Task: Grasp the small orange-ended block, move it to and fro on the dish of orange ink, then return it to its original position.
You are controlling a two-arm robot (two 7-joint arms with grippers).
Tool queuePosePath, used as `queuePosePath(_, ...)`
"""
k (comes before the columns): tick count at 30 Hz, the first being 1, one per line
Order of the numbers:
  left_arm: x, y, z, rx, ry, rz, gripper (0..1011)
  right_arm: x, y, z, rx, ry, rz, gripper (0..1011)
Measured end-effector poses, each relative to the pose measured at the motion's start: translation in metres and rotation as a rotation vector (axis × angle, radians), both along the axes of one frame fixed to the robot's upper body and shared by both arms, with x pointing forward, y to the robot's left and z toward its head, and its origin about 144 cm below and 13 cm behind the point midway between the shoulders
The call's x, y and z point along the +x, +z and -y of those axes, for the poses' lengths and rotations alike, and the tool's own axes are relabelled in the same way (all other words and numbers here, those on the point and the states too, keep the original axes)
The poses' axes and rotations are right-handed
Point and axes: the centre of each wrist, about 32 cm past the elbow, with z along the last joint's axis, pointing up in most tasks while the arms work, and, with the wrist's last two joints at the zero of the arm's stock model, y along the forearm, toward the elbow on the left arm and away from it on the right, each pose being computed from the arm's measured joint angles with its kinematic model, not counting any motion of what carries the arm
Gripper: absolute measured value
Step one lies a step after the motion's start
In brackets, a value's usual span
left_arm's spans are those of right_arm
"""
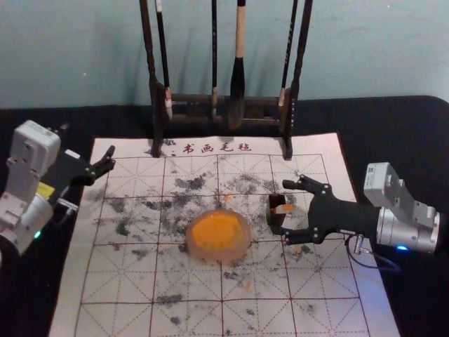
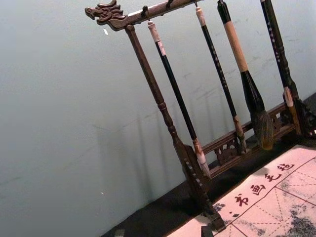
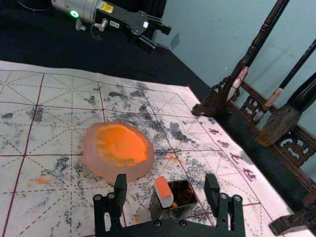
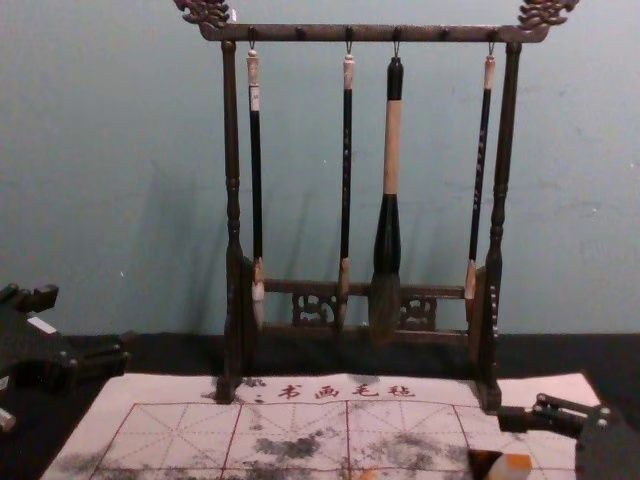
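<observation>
I had my right gripper (image 1: 281, 207) spread open, its fingers on either side of the small dark box (image 3: 174, 213). The orange-ended block (image 3: 163, 188) sat in that box, orange end up. Just left lay the dish of orange ink (image 1: 240, 253) on the gridded mat (image 1: 105, 281). My left gripper (image 1: 87, 139) idled, open, off by the mat's far left corner.

Head view looks down from high, chest view faces level from lower, wrists tilt; all four catch the rack (image 4: 320, 33)!
</observation>
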Motion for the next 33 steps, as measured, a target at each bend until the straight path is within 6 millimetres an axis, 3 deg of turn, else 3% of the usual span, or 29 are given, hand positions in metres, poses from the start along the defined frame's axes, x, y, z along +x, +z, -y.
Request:
queuePosePath(9, 0.0, 0.0, 0.0, 0.0, 0.0, 0.0, 1001, 0.0, 0.0001, 0.0, 0.001, 0.0, 0.0, 941)
queuePosePath(22, 0.0, 0.0, 0.0, 0.0, 0.0, 0.0, 1001, 0.0001, 0.0001, 0.0, 0.001, 0.0, 0.0, 569)
queuePosePath(26, 0.0, 0.0, 0.0, 0.0, 0.0, 0.0, 1001, 0.0001, 0.0001, 0.0, 0.001, 0.0, 0.0, 404)
queuePosePath(33, 0.0, 0.0, 0.0, 0.0, 0.0, 0.0, 1001, 0.0001, 0.0001, 0.0, 0.001, 0.0, -0.001, 226)
